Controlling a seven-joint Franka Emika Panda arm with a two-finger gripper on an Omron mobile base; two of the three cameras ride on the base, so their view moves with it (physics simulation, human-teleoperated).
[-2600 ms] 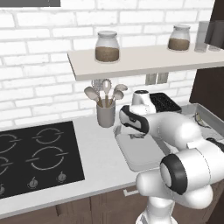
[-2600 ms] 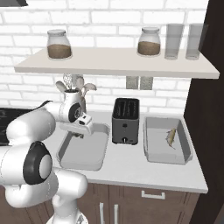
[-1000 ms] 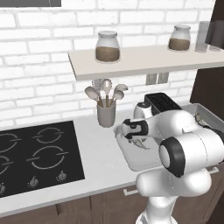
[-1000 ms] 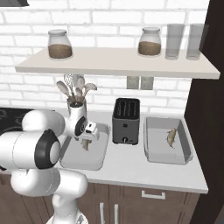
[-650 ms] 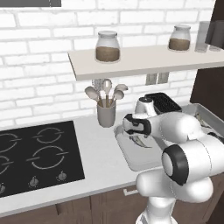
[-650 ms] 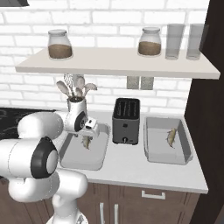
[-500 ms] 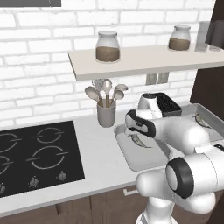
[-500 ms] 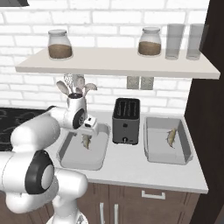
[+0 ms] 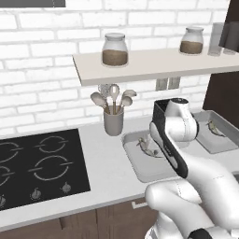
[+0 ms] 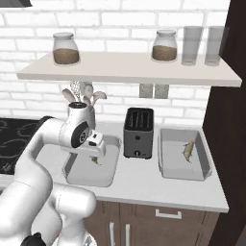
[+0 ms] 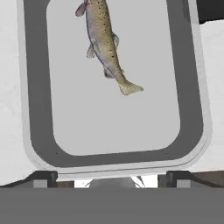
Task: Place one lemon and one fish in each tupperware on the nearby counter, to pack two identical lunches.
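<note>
Two trays sit on our counter, one on each side of the toaster. Our gripper hangs released, jaws wide apart, over the left tupperware; a fish lies free on its floor, toward twelve o'clock in our hand view. At three o'clock, the right tupperware holds another fish.

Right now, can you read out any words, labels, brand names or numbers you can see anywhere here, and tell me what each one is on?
No readable text anywhere.
Jars on the shelf: no labels.
Toaster: no brand mark.
Stovetop: ring and knob markings only, no numbers.
Tupperware with the fish: plain.
</note>
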